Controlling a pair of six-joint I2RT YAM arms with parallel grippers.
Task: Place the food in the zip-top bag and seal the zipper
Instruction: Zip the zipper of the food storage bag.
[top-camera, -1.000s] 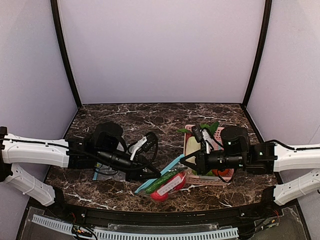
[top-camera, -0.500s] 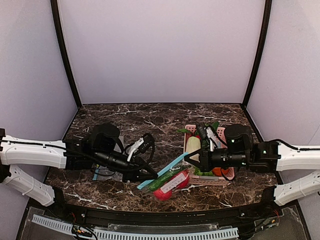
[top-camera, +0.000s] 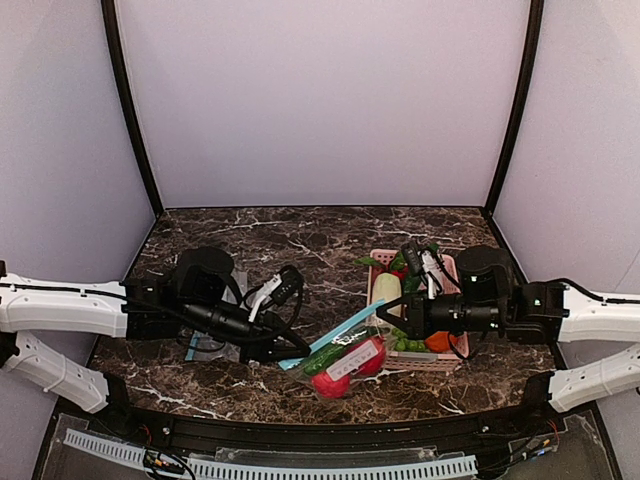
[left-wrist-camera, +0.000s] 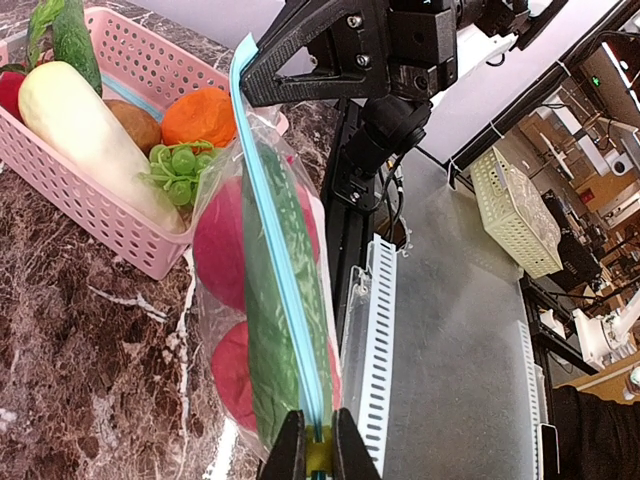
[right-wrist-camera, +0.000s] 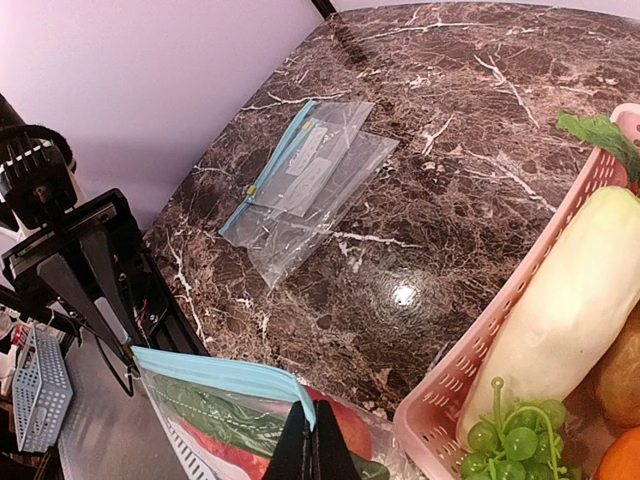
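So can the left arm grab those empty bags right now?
Probably not yet: the left gripper is pinching the full bag's blue zipper and would have to let go first. The empty bags have white labels.

I'm seeing zip-top bag (left-wrist-camera: 255, 150) clear | zipper (left-wrist-camera: 279, 260) light blue | fruits (left-wrist-camera: 222, 245) red-pink | cucumber (left-wrist-camera: 265, 340) dark green | basket (left-wrist-camera: 110, 205) pink | table (left-wrist-camera: 80, 340) dark brown, white-veined marble

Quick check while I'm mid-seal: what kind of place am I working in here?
Probably a lab test booth, not a kitchen: plain lavender panels wall in a marble-look tabletop, staged produce sits in a pink basket, and the left wrist view shows workshop clutter beyond the table.
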